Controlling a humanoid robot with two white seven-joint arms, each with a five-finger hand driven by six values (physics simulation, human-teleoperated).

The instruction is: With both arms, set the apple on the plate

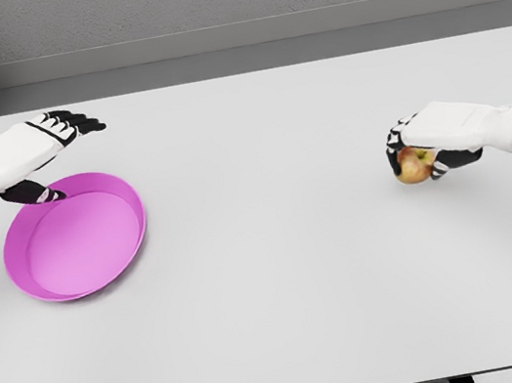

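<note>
Head view: right robot hand point(423, 144) grips a seemingly yellow-red apple point(414, 165).

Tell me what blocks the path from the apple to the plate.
Nothing visible does. The right hand is closed on the apple at the table's right side, and only bare tabletop lies between it and the pink plate. The left hand is at the plate's far rim.

No readable text, label, brand, number or sign shows on anything here
</note>
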